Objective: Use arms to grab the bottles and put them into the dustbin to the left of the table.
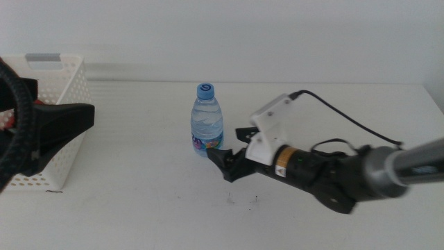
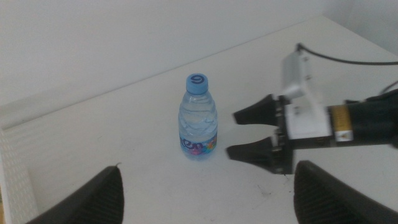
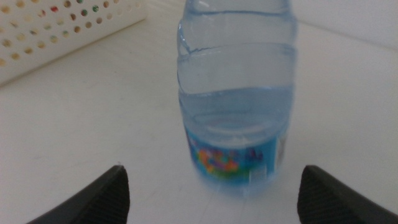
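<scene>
A small clear water bottle [image 1: 207, 119] with a blue cap stands upright mid-table. My right gripper [image 1: 229, 144] is open, low over the table just right of the bottle's base, with its jaws pointing at it and apart from it. In the right wrist view the bottle [image 3: 236, 93] stands close between the open jaws [image 3: 214, 177]. My left gripper [image 1: 69, 121] is open at the far left, in front of the white perforated dustbin [image 1: 59, 76]. The left wrist view shows the bottle [image 2: 199, 118] and the right gripper [image 2: 232, 134]. The yellow tea bottle is out of view, and something red shows inside the dustbin.
The white tabletop [image 1: 139, 208] has a few dark specks in front of the bottle. The right arm's black cable [image 1: 347, 118] loops above the table on the right. The dustbin's wall shows in the right wrist view [image 3: 62, 25].
</scene>
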